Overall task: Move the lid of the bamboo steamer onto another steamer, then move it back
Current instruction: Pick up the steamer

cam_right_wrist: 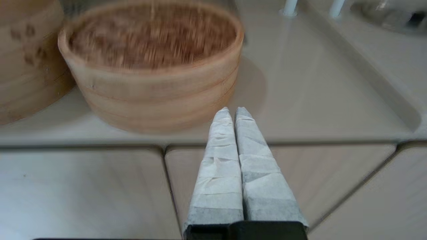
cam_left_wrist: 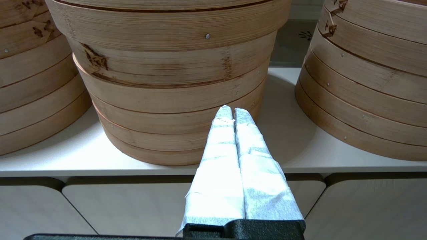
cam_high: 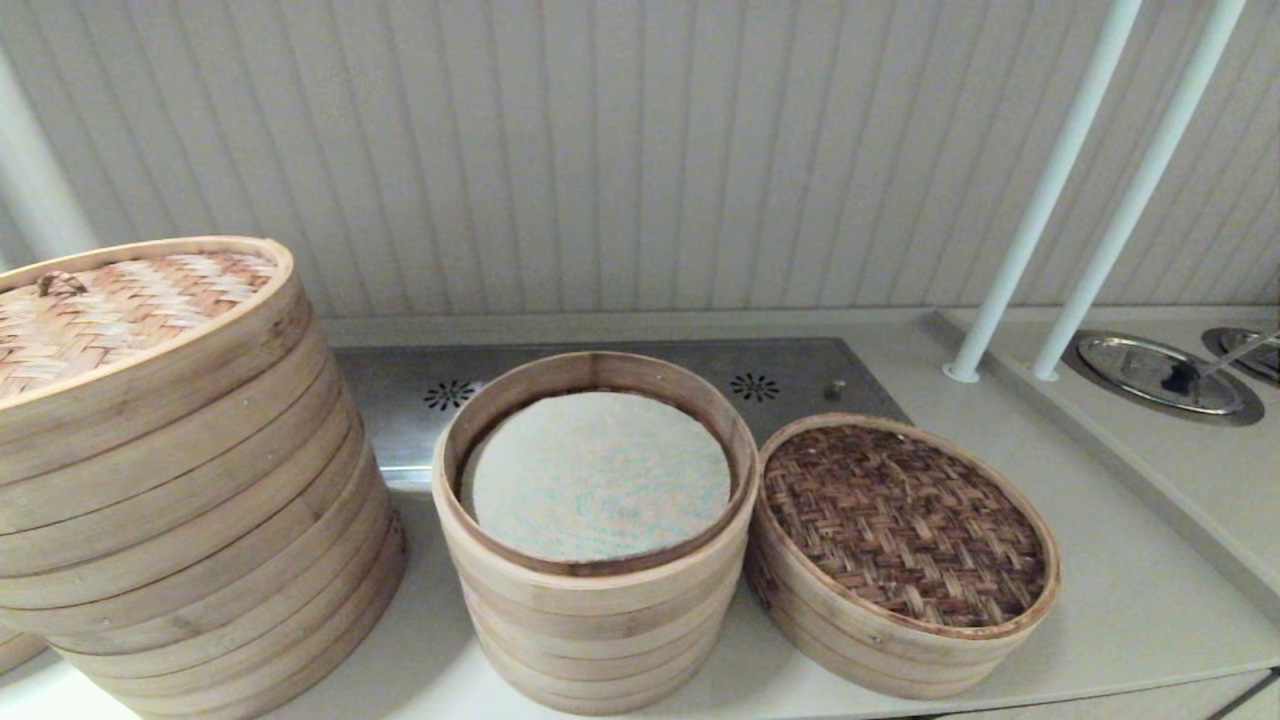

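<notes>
no readable text, labels or numbers

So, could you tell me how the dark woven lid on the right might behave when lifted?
The bamboo steamer lid looks thin and woven, so probably light and stiff. Its pale rim band appears smooth with no visible handle, so closed pincers may slip; gripping across the rim seems safer.

Illumination is even, diffuse and moderately bright, coming from overhead. Soft shadows lie on the counter [cam_high: 1120, 600] at the bases of the steamers. A faint sheen shows on the steel panel [cam_high: 620, 375]. The head view slants upright lines near its edges. The right wrist view is motion-blurred; the left wrist view is sharp.
</notes>
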You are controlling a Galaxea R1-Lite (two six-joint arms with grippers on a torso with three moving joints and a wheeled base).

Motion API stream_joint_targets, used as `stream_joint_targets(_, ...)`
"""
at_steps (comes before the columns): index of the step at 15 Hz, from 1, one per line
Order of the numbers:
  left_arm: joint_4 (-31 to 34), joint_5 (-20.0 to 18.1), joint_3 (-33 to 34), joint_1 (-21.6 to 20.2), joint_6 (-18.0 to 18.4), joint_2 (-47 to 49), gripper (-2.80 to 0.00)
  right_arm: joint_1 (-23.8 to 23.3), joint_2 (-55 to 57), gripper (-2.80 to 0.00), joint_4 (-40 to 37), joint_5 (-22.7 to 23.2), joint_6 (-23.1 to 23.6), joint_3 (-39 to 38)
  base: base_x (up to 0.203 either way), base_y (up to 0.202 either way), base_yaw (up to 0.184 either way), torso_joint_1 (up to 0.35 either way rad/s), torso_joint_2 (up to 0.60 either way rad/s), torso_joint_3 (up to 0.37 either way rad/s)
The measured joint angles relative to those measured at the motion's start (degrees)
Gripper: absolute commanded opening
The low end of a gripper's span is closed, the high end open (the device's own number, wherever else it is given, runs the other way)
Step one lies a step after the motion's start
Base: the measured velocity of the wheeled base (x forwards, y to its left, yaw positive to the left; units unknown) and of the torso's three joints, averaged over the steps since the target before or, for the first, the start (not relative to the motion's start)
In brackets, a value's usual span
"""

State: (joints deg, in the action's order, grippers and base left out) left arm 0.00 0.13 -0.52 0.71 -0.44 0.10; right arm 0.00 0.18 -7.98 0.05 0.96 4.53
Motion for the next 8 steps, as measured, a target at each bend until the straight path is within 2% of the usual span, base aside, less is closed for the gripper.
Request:
stream_joint_targets(5, 0.0, 0.0, 0.0, 0.0, 0.0, 0.0, -2.80, -0.2, 8.4, -2.80, -3.1, 0.0, 0.0, 11.0, 0.000, 0.000, 0.000, 0.000, 0.00, 0.000)
stream_joint_targets(8, 0.0, 0.0, 0.0, 0.0, 0.0, 0.0, -2.80, -3.1, 18.9, -2.80, -2.9, 1.1, -0.1, 16.5, 0.000, 0.000, 0.000, 0.000, 0.00, 0.000)
